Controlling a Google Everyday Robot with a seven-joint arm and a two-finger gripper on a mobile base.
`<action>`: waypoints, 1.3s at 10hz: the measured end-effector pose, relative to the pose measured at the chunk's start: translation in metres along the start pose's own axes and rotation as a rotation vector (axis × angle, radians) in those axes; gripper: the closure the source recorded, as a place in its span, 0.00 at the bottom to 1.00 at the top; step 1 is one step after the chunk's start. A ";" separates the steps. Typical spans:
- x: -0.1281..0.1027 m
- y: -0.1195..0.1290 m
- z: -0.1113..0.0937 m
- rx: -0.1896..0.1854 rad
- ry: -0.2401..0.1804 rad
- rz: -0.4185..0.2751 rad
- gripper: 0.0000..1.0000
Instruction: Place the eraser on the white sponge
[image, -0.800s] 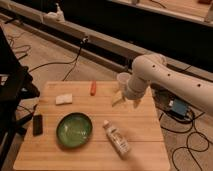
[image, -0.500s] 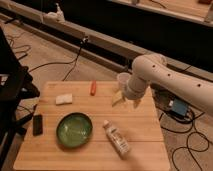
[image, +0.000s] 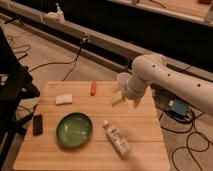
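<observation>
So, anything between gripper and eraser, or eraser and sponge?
Green bowl sits roughly between the gripper, over the table's right side, and the eraser at the left edge. Nothing visible between eraser and white sponge.

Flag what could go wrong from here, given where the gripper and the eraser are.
1. The gripper hangs beside the white paper cup; swinging left might tip it.
2. The eraser lies at the far left edge of the table; a clumsy nudge could push it off.
3. The green bowl sits between gripper and eraser; a low path could strike it.
</observation>
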 end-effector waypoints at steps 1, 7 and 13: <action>0.000 0.000 0.000 0.001 0.000 0.000 0.27; 0.000 0.000 0.000 0.001 0.000 0.000 0.27; -0.003 -0.002 -0.001 0.006 -0.007 0.002 0.27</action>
